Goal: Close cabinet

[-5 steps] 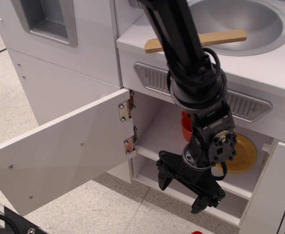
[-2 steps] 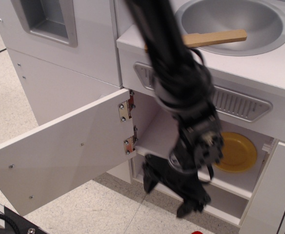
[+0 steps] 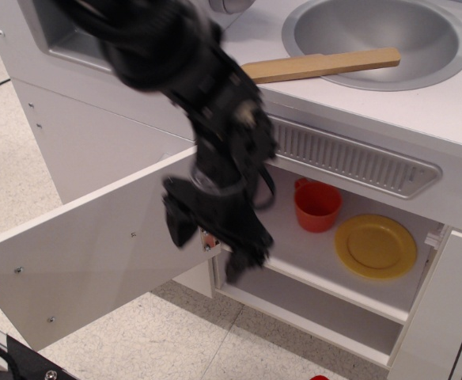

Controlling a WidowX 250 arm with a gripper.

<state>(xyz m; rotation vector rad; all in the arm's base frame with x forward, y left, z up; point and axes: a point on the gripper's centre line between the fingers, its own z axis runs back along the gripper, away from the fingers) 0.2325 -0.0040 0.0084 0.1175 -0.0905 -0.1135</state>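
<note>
The cabinet (image 3: pixel 326 273) is a white compartment under the sink with an inner shelf. Its wide flat white door (image 3: pixel 88 253) stands swung far open to the left, inner face towards me; one metal hinge shows at the arm's edge, the other is hidden. My black gripper (image 3: pixel 207 245) is blurred by motion and hangs in front of the door's hinge edge, fingers pointing down. Its two fingers look spread apart with nothing between them. The door's handle is out of view.
A red cup (image 3: pixel 317 206) and a yellow plate (image 3: pixel 375 245) sit on the cabinet's shelf. A wooden stick (image 3: pixel 326 65) lies across the grey sink (image 3: pixel 381 36). A narrow white panel (image 3: pixel 437 317) stands at the right. A tall white unit (image 3: pixel 88 87) is at the left.
My arm has swept left, from in front of the cabinet's opening to the door's hinge edge. The cup and plate, partly hidden before, now show fully. The door has not moved.
</note>
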